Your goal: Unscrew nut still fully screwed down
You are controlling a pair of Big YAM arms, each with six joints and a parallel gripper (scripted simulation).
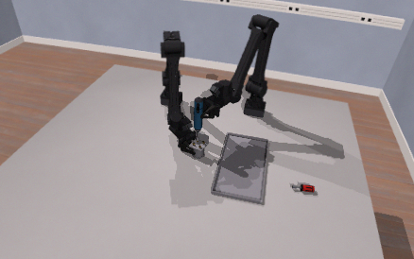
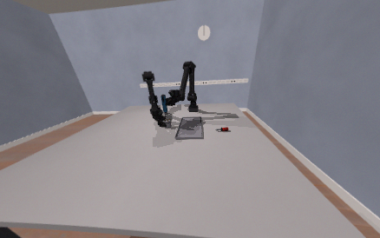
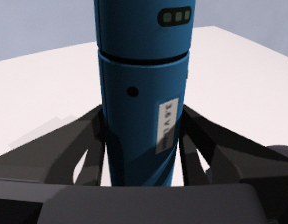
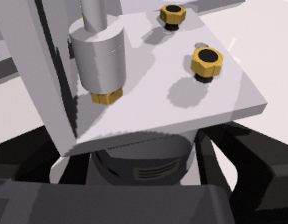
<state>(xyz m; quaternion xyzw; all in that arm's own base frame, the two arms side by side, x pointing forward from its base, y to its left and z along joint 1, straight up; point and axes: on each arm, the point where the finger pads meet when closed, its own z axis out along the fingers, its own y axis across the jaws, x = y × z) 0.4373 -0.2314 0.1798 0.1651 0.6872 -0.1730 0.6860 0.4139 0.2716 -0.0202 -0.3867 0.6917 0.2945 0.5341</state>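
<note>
My left gripper [image 3: 142,113] [image 1: 204,112] is shut on the dark blue barrel of the nut driver [image 3: 140,80] [image 1: 198,115] [image 2: 164,103], which stands upright. In the right wrist view its grey socket [image 4: 101,60] is down over the top of a gold nut [image 4: 107,96], whose lower part shows close to the bracket plate. Two other gold nuts [image 4: 207,62] [image 4: 173,14] sit raised on their studs. The bracket [image 4: 152,95] is on the joint module [image 4: 145,160] [image 1: 198,153], which stands upright. My right gripper [image 4: 143,113] is shut on the module's round body. The area behind the socket is mostly hidden.
A grey-rimmed tray [image 1: 238,198] [image 2: 189,138] lies beside the module, under an arm's shadow. A red-handled tool [image 1: 308,188] [image 2: 225,128] lies beyond the tray. Both arms are close together around the module.
</note>
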